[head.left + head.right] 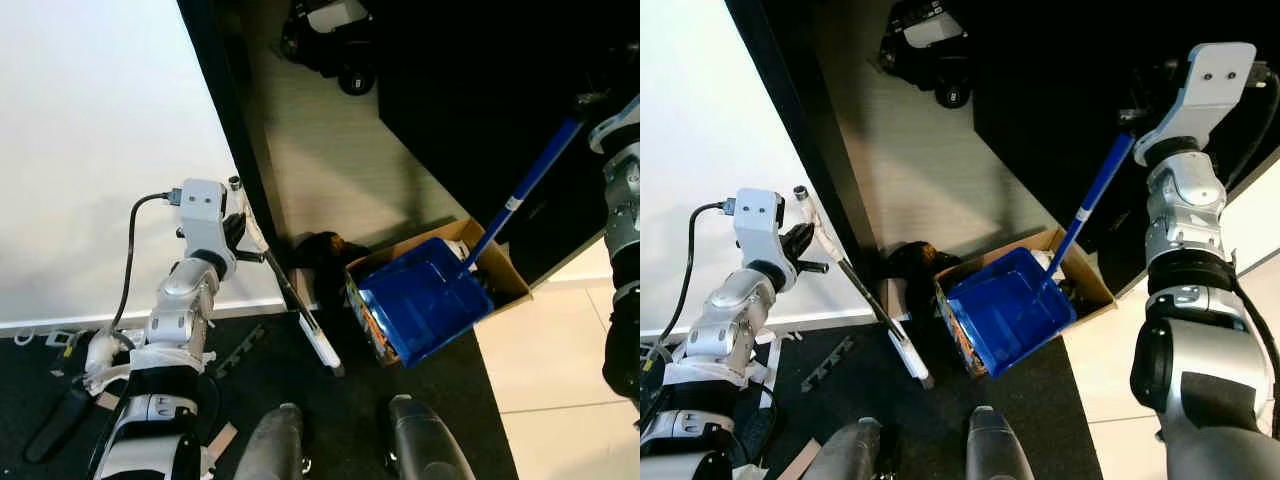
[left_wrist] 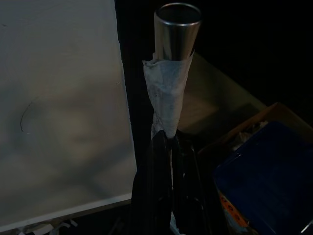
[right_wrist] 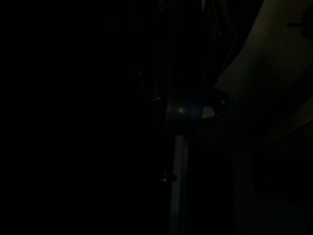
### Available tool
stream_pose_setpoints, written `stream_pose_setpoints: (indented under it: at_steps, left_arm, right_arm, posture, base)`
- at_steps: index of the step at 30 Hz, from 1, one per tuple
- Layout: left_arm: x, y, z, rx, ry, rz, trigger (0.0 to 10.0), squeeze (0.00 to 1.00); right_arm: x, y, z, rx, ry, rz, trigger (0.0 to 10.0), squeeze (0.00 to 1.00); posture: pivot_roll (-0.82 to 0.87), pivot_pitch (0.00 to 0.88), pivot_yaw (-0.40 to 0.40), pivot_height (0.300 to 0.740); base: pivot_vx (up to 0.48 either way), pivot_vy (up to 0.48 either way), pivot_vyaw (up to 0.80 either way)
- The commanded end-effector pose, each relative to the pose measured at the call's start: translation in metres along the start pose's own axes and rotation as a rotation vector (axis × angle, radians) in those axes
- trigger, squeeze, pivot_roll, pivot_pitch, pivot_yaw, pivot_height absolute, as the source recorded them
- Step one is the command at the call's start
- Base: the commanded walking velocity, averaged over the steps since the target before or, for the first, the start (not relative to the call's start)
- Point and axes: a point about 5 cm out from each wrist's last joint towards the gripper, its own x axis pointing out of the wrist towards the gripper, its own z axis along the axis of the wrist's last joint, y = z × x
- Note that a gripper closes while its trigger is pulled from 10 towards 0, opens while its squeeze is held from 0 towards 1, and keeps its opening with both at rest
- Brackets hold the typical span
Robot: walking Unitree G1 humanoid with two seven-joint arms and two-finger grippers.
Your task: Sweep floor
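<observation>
You have a blue plastic dustpan (image 1: 1008, 310) on a long blue pole handle (image 1: 1092, 207) tipped up over an open brown cardboard box (image 1: 487, 252), its scoop tilted so the hollow faces you and its lower edge reaching past the box's near wall. The pole rises steeply up and to your right. Your other tool is a slim broom stick (image 1: 855, 284) with a silver metal end (image 2: 176, 30) wrapped in pale tape (image 2: 166, 98); it slants down from your left toward a white foot (image 1: 320, 344) resting on the dark floor mat (image 1: 440, 400), just beside the box. The floor (image 1: 330, 160) beyond the box is pale striped board.
</observation>
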Motion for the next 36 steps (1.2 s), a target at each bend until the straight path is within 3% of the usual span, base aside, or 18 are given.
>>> stream_pose_setpoints:
  at_steps: [1, 9, 13, 16, 17, 21, 28, 36]
  left_arm:
    - [-0.002, -0.004, 0.001, -0.018, -0.015, -0.006, 10.0, 0.0]
    - [-0.002, -0.005, 0.002, -0.017, -0.015, -0.011, 10.0, 0.0]
    - [-0.002, -0.004, 0.004, -0.012, -0.019, -0.013, 10.0, 0.0]
    - [-0.003, -0.003, 0.004, -0.01, -0.019, -0.012, 10.0, 0.0]
    - [-0.004, -0.003, 0.004, -0.006, -0.017, -0.014, 10.0, 0.0]
    - [-0.004, -0.003, 0.003, 0.003, -0.014, -0.02, 10.0, 0.0]
    - [-0.003, -0.001, 0.003, 0.018, -0.01, -0.025, 10.0, 0.0]
    - [-0.001, -0.005, 0.004, 0.02, -0.01, -0.04, 10.0, 0.0]
  right_arm:
    - [-0.003, 0.0, -0.003, 0.035, 0.003, -0.007, 10.0, 0.0]
    - [0.002, -0.008, 0.016, 0.076, -0.042, -0.03, 10.0, 0.0]
    - [0.008, -0.035, 0.048, 0.091, -0.101, -0.097, 10.0, 0.0]
    - [0.009, -0.042, 0.055, 0.107, -0.101, -0.114, 10.0, 0.0]
    - [0.01, -0.058, 0.068, 0.13, -0.078, -0.119, 10.0, 0.0]
    - [0.008, -0.068, 0.077, 0.12, -0.046, -0.094, 10.0, 0.0]
    - [-0.001, -0.078, 0.073, 0.074, 0.043, -0.026, 10.0, 0.0]
    - [-0.005, -0.062, 0.051, 0.127, 0.11, 0.006, 10.0, 0.0]
  posture:
    - [0.01, 0.063, 0.015, 0.74]
    - [0.01, 0.063, 0.014, 0.74]
    - [0.01, 0.063, 0.011, 0.74]
    - [0.01, 0.063, 0.011, 0.74]
    - [0.0, 0.061, 0.013, 0.74]
    - [0.0, 0.057, 0.015, 0.74]
    - [0.0, 0.052, 0.02, 0.74]
    - [-0.01, 0.042, 0.027, 0.74]
  base:
    - [0.0, 0.0, 0.0]
    - [0.0, 0.0, 0.0]
    - [0.0, 0.0, 0.0]
    - [0.0, 0.0, 0.0]
    - [0.0, 0.0, 0.0]
    - [0.0, 0.0, 0.0]
    - [0.0, 0.0, 0.0]
    - [0.0, 0.0, 0.0]
